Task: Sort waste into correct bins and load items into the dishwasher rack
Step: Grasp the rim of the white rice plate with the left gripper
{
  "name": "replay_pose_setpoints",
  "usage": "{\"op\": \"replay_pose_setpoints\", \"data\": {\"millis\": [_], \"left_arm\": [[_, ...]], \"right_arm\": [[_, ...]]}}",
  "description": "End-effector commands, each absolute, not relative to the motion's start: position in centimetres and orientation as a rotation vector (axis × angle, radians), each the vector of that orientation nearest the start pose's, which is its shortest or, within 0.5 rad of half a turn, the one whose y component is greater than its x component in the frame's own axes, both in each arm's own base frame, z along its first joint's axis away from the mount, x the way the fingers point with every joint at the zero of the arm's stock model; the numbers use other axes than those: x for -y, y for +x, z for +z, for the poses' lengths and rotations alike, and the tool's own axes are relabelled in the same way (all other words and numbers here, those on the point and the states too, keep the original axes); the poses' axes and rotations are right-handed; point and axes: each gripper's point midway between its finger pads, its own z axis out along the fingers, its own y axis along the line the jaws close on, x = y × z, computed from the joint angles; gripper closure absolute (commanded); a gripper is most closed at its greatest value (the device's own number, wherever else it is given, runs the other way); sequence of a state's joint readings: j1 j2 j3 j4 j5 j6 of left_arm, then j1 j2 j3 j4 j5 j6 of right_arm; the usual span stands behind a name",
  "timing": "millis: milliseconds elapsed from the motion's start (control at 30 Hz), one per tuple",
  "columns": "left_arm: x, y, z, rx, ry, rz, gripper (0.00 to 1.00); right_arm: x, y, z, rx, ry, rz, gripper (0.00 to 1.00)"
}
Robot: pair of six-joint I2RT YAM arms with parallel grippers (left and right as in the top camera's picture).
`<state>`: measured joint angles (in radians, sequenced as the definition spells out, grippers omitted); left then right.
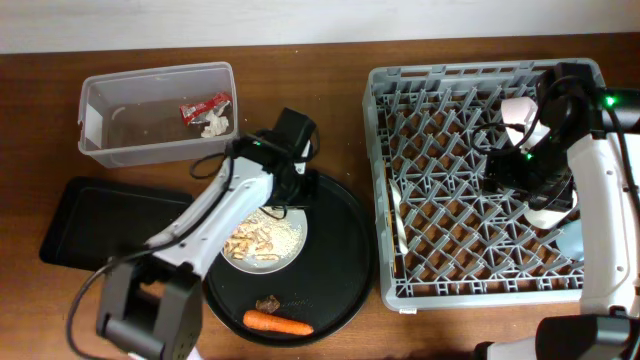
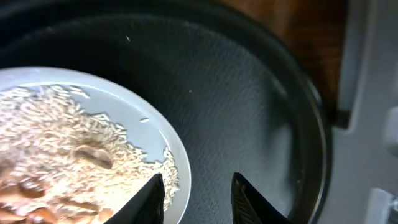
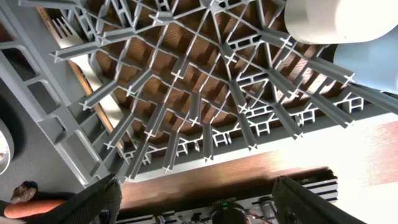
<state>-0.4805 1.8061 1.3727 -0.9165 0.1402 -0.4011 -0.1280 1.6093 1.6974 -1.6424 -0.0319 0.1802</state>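
A dark brown wooden table (image 1: 330, 90) with visible grain fills the scene, evenly lit, and a pale strip (image 1: 300, 20) runs along beyond its far edge.

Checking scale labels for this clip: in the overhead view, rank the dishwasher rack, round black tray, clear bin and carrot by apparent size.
Largest to smallest:
1. dishwasher rack
2. round black tray
3. clear bin
4. carrot
The left arm hides part of the tray, yet the order looks clear.
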Motion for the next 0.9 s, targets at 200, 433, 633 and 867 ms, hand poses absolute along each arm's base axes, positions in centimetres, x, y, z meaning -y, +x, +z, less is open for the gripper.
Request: {"op": "replay_pose_setpoints", "data": {"millis": [200, 433, 633, 867], "left_arm": [[19.5, 32.0, 2.1, -3.144, 0.088, -0.207, 0.66], [19.2, 31.4, -1.3, -3.223, 0.048, -0.157, 0.82], [18.6, 30.1, -1.4, -3.27, 0.053, -0.108, 0.99], [18.3, 28.2, -1.4, -3.292, 0.157, 0.069, 0.97]], "right_arm": [[2.9, 27.1, 21.1, -3.095, 0.485, 0.064, 0.2], [2.9, 27.1, 21.1, -3.094, 0.484, 0.064, 0.19], [2.9, 27.1, 21.1, -3.094, 0.485, 0.065, 0.19], [2.9, 27.1, 21.1, -3.094, 0.485, 0.065, 0.19]]}}
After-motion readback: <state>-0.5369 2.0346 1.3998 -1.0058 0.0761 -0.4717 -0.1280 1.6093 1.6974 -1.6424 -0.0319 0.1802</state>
